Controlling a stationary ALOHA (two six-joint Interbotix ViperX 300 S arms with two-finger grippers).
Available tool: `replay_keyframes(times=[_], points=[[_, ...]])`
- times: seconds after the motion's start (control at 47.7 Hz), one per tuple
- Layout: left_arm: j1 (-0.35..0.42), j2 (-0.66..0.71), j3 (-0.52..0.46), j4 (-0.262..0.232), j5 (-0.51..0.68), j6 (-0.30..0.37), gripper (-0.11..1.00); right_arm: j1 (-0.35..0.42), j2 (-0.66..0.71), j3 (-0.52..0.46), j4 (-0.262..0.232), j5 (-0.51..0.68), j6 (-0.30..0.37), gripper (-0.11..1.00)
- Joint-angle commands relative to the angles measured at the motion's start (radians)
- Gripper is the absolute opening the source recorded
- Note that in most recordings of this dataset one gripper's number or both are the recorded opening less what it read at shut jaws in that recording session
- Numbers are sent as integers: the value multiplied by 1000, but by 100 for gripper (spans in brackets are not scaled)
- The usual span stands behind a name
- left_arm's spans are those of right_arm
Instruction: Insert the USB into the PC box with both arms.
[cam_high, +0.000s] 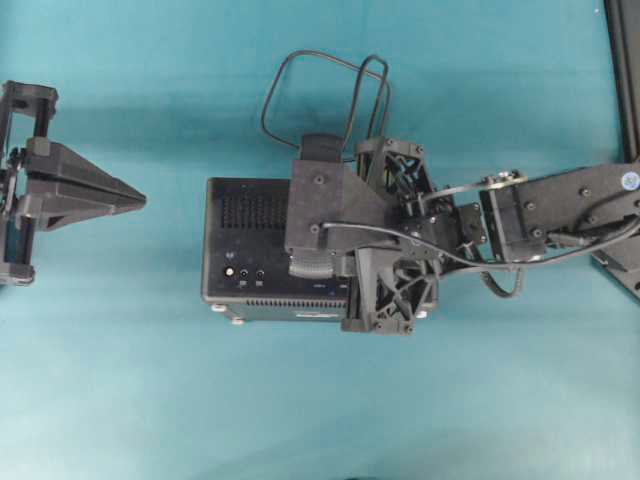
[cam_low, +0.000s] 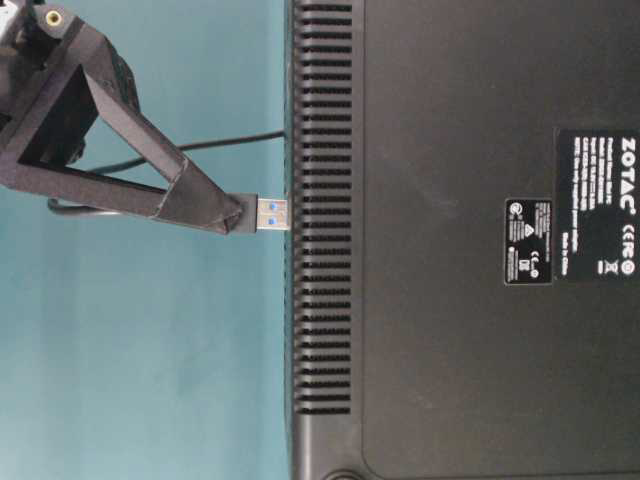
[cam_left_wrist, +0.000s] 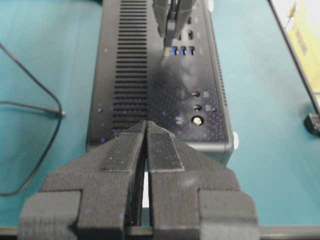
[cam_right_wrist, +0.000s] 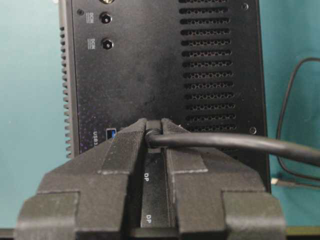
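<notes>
**A:** Where's the USB (cam_low: 268, 214) right now?

**B:** Pinched in the right gripper (cam_low: 232, 213), fingers (cam_right_wrist: 127, 145) clenched on the dark plug body, cable trailing out to the side. In the table-level view the silver-and-blue tip sticks out past the fingertips and sits just short of the PC box (cam_low: 450, 240) — near, not yet in, as far as I can tell. From the left wrist camera the tip hangs just above the row of blue ports (cam_left_wrist: 182, 51).

**A:** And the left gripper (cam_high: 140, 201)?

**B:** Well apart from the box, on the far side of the counter (cam_high: 120, 380), fingers (cam_left_wrist: 160, 150) pressed together on nothing. It isn't bracing the box at all.

**A:** So that's the worry?

**B:** One of them. If the right arm pushes the plug in with nobody holding the box, I'd expect the box to slide or tip (it's standing free on a smooth cloth) instead of taking the plug.

**A:** Anything else?

**B:** Alignment. The tip looks close to the vent slits in the table-level view — a little off sideways or slightly tilted and it would catch on the panel beside the port. A hard push then could twist the plug in the fingers. The loop of cable behind the box could also drag.
</notes>
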Motion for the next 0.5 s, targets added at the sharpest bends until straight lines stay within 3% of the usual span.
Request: replay_keyframes(times=[0.0, 0.482], points=[[0, 0, -14, 3, -9, -2, 0, 12, -6, -5, 5, 6, 5, 8], [0, 3, -14, 2, -12, 0, 0, 21, -5, -8, 5, 21, 2, 8]])
